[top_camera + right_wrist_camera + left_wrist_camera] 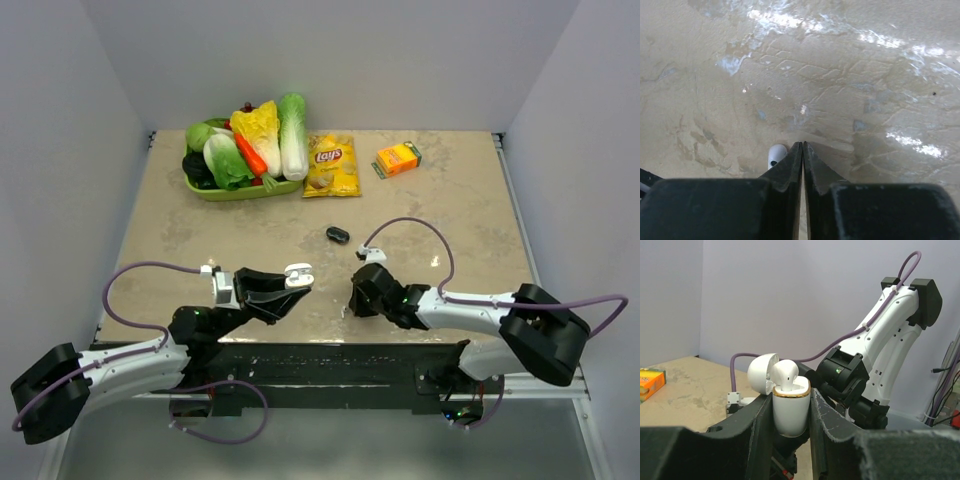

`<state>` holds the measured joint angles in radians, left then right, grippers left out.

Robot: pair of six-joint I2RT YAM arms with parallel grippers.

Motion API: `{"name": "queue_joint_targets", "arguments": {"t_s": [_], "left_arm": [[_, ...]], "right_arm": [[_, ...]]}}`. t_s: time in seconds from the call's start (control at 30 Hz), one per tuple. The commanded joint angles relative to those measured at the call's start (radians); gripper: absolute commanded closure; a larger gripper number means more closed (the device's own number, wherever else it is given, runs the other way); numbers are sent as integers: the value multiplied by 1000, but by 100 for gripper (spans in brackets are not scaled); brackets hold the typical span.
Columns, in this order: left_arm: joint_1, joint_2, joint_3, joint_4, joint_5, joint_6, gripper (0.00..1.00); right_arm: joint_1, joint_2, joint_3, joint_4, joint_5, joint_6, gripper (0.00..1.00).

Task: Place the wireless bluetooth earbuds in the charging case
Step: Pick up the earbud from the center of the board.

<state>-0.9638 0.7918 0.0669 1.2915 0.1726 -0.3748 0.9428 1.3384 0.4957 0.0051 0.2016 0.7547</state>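
Beside the closed right jaws lies an earbud; left jaws grip the charging case.

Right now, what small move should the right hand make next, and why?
Probably open and shift over the white earbud on the table: the right hand is shut beside it, not on it, while the left hand holds the open case.

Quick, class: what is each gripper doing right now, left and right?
Left gripper: closed on the charging case, lid open, seated earbud inside.
Right gripper: closed, nothing between its fingers; loose earbud lies beside its tips.
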Motion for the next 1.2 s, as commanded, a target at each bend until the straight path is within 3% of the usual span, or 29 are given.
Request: {"name": "queue_joint_targets", "arguments": {"t_s": [0.0, 0.1, 0.2, 0.3, 0.5, 0.87, 1.17], "left_arm": [[-6, -22, -7, 124, -18, 16, 100], [-9, -20, -7, 117, -22, 24, 100], [-10, -11, -6, 121, -25, 25, 100], [-10, -6, -6, 127, -28, 25, 100], [-12, -8, -4, 118, -35, 28, 100], [-18, 9, -10, 126, -41, 22, 100], [-19, -2, -29, 132, -48, 17, 100]], "right_arm": [[2, -59, 38, -122, 119, 17, 77], [2, -163, 59, -162, 166, 6, 55], [4, -191, 122, -177, 128, -61, 42], [8, -137, 178, -175, 38, -150, 36], [25, 4, 259, -255, 28, -198, 36], [66, 77, 244, -223, 38, -135, 37], [96, 140, 245, -223, 65, -115, 44]]}}
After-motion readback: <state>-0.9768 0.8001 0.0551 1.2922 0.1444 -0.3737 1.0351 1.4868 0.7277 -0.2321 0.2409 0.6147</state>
